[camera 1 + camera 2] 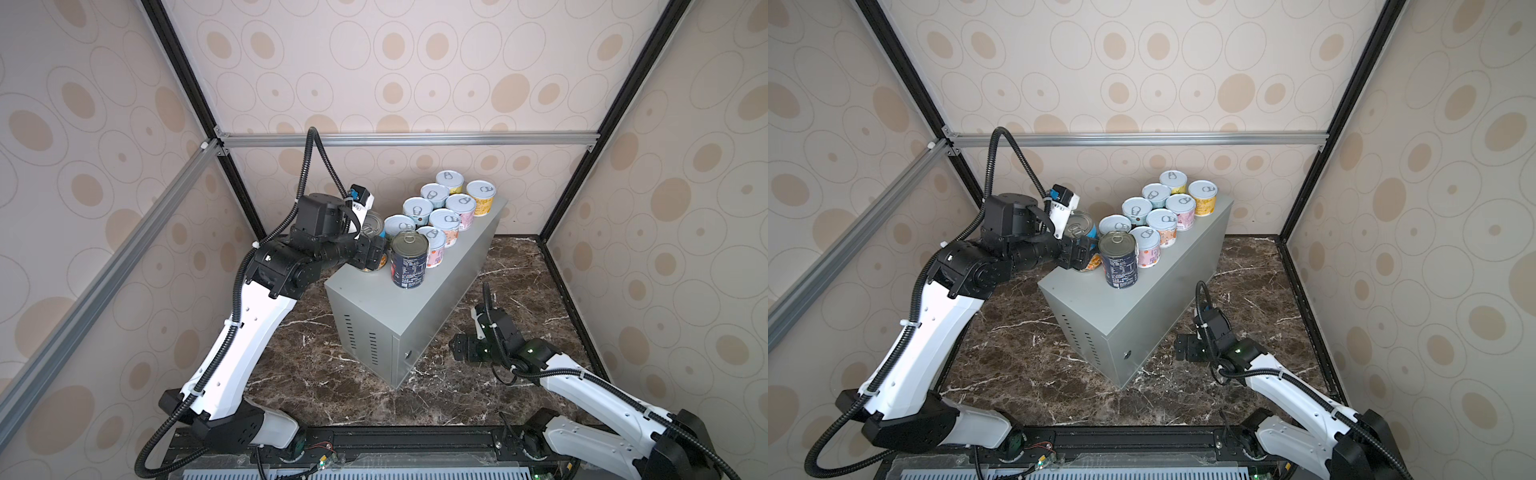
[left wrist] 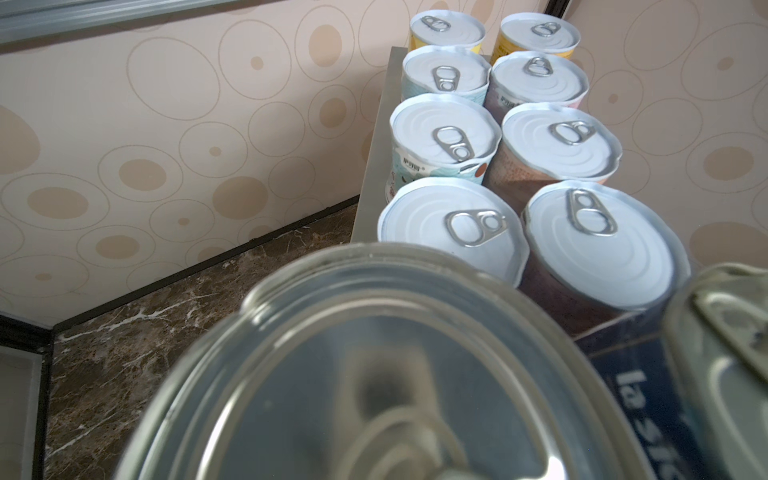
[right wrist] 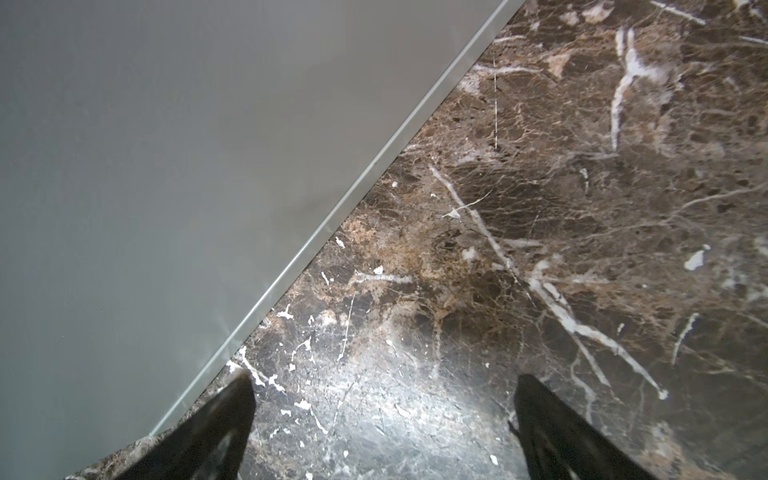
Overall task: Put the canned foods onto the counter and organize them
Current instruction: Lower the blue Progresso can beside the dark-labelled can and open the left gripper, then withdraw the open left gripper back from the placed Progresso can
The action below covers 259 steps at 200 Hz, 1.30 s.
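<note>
Final placement, by the look of it: the left gripper (image 1: 374, 254) brackets the blue tall can (image 1: 1077, 226), upright on the counter (image 1: 374, 303) just beside the dark navy can (image 1: 409, 262) and the short cans (image 1: 444, 220) (paired rows). Whether it clamps or has let go cannot be told. The right gripper (image 3: 384, 376) gapes empty. The next move calls for backing off without nudging neighbours.

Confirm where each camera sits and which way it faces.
Top views: high above the arms' bases, looking forward and down at the counter; left arm and right arm both show.
Left wrist: just above the blue can, looking along the rows of short cans; no fingers visible.
Right wrist: low, facing down at marble and the counter's wall; two spread fingers show.
Shared: top views and left wrist both see the short cans and navy can.
</note>
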{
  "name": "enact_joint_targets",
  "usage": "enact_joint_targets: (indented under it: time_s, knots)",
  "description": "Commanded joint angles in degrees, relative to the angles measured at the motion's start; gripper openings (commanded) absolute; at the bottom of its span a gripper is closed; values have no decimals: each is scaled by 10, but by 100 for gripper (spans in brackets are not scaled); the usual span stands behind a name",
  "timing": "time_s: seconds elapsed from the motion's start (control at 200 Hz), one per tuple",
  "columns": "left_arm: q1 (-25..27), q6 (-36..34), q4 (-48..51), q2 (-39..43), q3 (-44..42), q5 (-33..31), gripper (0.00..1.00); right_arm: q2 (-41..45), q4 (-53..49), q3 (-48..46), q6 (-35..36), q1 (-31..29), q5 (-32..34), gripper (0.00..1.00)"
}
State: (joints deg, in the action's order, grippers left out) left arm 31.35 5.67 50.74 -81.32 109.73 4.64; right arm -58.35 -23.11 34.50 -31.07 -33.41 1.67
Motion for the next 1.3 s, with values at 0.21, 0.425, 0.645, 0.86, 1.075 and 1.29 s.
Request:
enact_joint_targets:
  time_s: [0.21,0.425,0.645,0.86,1.075,1.29]
  knots:
    - [6,-3,-62,37,11,-15,95,20,-13,19,-1,-3,2,99]
    - [6,4,-70,54,19,-43,97,43,-37,28,7,-5,7,99]
    - [6,17,-80,84,21,-76,98,69,-69,42,16,-5,12,99]
    - [6,42,-106,134,-17,-142,91,102,-109,59,35,-4,26,99]
    - [0,44,-91,128,-35,-163,85,131,-121,57,45,-5,32,99]
    - [-49,49,-122,127,-72,-166,82,117,-113,59,54,-5,23,99]
